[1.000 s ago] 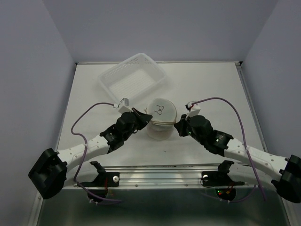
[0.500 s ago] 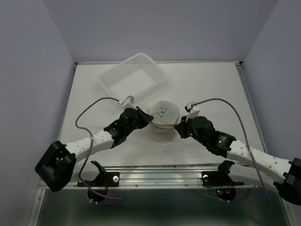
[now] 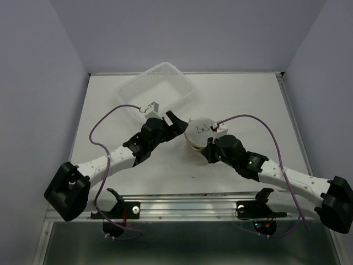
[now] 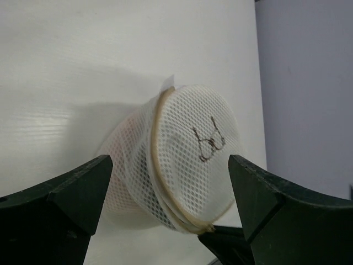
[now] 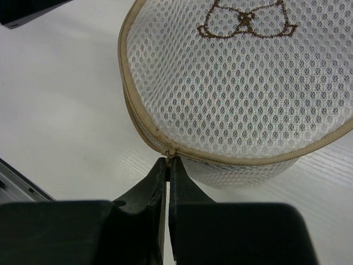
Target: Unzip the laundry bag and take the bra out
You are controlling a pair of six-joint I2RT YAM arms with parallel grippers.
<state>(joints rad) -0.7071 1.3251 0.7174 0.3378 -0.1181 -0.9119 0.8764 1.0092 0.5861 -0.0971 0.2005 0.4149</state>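
Observation:
The laundry bag (image 3: 198,132), a round white mesh drum with a tan zipper rim and a small brown bra outline on its face, lies tilted on the table. My left gripper (image 3: 176,126) is open just left of it. In the left wrist view the bag (image 4: 187,160) sits between and beyond the wide-spread fingers (image 4: 71,193), untouched. My right gripper (image 3: 208,144) is at the bag's near side. Up close, the right gripper (image 5: 167,161) is shut on the zipper pull (image 5: 170,152) at the rim of the bag (image 5: 242,83). The bra is visible.
A rectangular white plastic basket (image 3: 156,88) stands at the back left, just beyond the left gripper. Purple cables loop over both arms. A metal rail (image 3: 187,200) runs along the near table edge, and grey walls close in both sides.
My left gripper has opened and let go of the bag's left side. My left arm moved farther back, and the bag shifted back and right, tilting its face up.

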